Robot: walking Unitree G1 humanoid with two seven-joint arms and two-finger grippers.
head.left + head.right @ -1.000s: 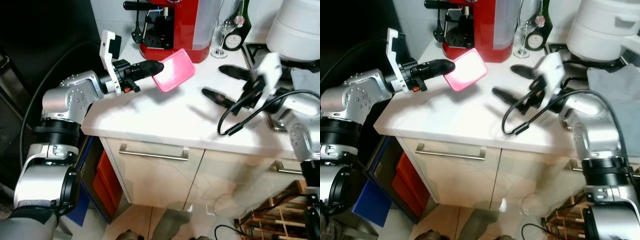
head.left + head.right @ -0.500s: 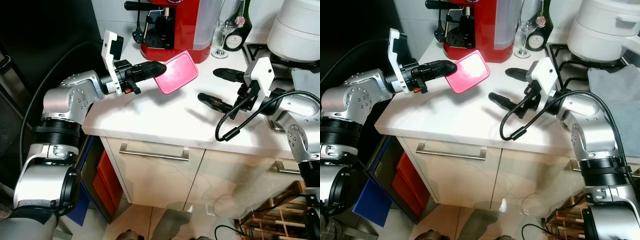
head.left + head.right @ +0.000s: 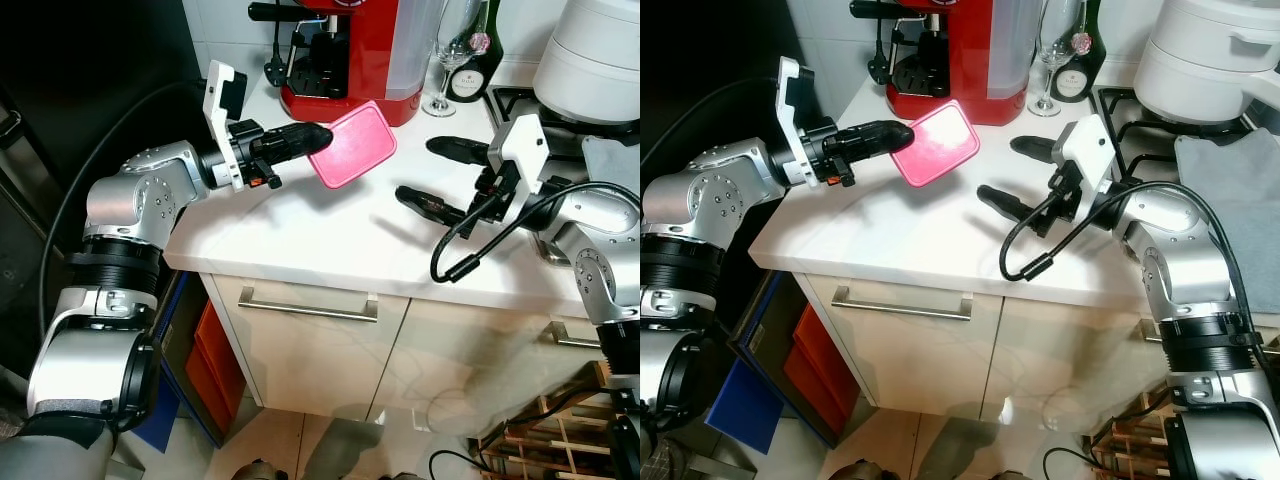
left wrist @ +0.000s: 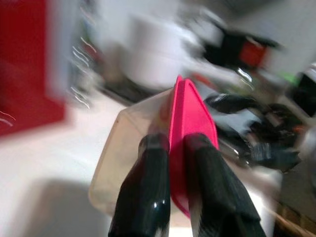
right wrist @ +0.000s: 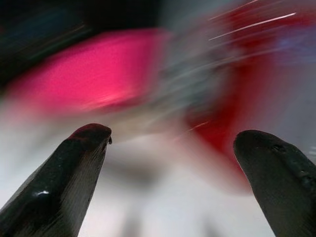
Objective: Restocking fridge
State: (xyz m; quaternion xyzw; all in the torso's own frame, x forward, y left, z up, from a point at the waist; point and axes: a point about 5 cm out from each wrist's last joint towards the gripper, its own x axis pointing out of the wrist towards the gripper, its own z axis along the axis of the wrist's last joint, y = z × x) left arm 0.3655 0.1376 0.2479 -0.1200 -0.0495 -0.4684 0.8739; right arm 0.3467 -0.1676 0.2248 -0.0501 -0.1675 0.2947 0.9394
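My left gripper is clamped on the near edge of the pink-lidded container, one finger on each side of the lid's rim, and I'm holding the box up off the table, tilted, with the lid facing up and toward me. In the left wrist view the pink lid runs edge-on between my fingers, with the clear tub body hanging off to one side. It looks empty, so I judge it light, a stiff plastic box with smooth walls that could slide. A pinch on the rim alone gives it leverage to swing, and the lid might pop loose if it isn't snapped down; a hold across the body would be surer.

My left arm reaches out from the shoulder, elbow bent, forearm nearly level above the table's left corner. My right gripper sits over the table further right, well apart from the container, its fingers spread wide and aimed toward it, holding nothing. Behind the box stands the red coffee machine, with a wine glass beside it.
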